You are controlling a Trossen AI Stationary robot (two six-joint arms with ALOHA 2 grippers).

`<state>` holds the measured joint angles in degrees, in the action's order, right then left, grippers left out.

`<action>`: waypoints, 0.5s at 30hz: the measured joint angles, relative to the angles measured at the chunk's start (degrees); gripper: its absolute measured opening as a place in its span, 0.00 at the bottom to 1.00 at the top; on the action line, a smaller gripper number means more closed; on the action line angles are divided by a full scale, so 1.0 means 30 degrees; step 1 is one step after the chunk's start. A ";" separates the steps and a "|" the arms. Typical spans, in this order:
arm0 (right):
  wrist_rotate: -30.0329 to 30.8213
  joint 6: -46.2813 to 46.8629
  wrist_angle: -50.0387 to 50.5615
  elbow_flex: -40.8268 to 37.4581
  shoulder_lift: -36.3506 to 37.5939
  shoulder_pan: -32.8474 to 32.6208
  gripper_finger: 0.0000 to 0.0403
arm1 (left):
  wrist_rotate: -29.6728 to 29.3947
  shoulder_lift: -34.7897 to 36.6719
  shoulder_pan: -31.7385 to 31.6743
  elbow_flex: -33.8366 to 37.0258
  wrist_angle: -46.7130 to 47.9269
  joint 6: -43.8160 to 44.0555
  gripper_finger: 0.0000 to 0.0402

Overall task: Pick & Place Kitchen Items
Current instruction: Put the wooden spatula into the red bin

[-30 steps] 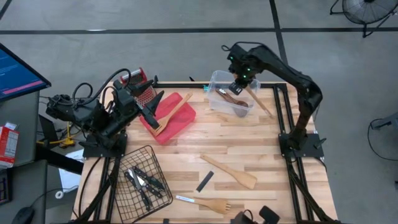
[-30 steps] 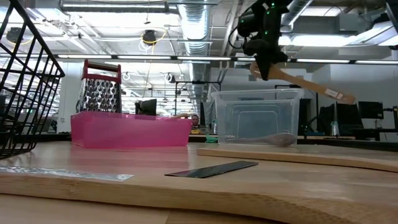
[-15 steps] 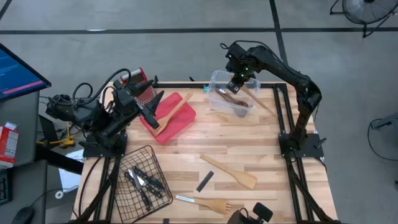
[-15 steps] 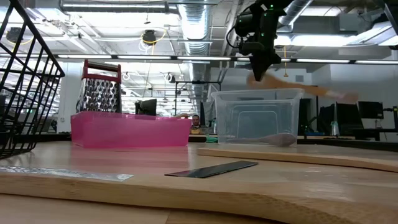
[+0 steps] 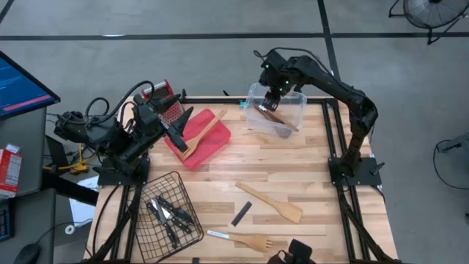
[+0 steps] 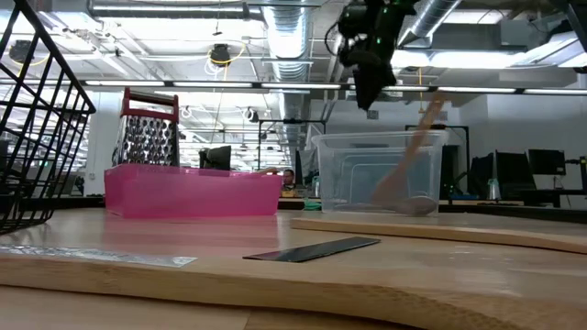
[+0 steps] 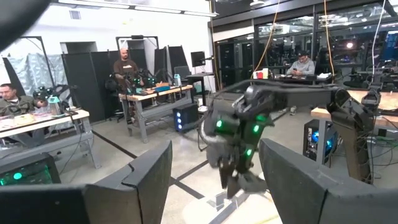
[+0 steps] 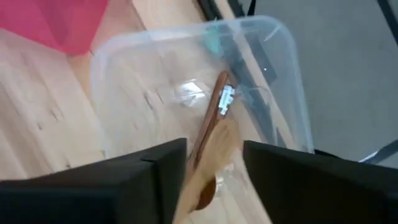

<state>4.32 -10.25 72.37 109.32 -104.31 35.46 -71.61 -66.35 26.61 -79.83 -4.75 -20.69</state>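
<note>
Releasing the spoon cleanly means lifting straight up, clear of the bin's rim. High view: the right gripper [image 5: 272,89] hovers over the clear bin [image 5: 299,99] at the bench's far edge, spoon [image 5: 272,117] inside below it; the left gripper [image 5: 178,130] waits over the red tray [image 5: 220,136], spread. Low view: the spoon [image 6: 411,151] leans in the bin, apart from the gripper above. Right wrist view: fingers [image 8: 155,171] parted, empty.

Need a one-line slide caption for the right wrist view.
Open right gripper above the clear plastic bin, a wooden spoon dropping inside.
</note>
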 joint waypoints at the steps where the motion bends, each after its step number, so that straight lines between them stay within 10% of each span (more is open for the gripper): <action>1: 0.0000 0.0197 0.0423 0.0551 0.0021 0.0001 0.46 | 0.0000 0.0000 0.0000 0.0000 0.0000 0.0000 0.55; 8: -0.0261 0.2613 0.5656 0.6056 0.0042 -0.0174 0.62 | 0.0282 -0.0007 0.0000 0.0000 0.0148 0.0060 0.55; 15: -0.3511 0.5192 0.5273 0.7402 0.2613 -0.1996 0.62 | 0.5243 -0.0082 -0.0209 0.1815 0.1678 0.2013 0.55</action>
<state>-6.22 5.33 88.19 131.52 -96.47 29.48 -55.89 -66.59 25.98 -74.39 0.28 -14.65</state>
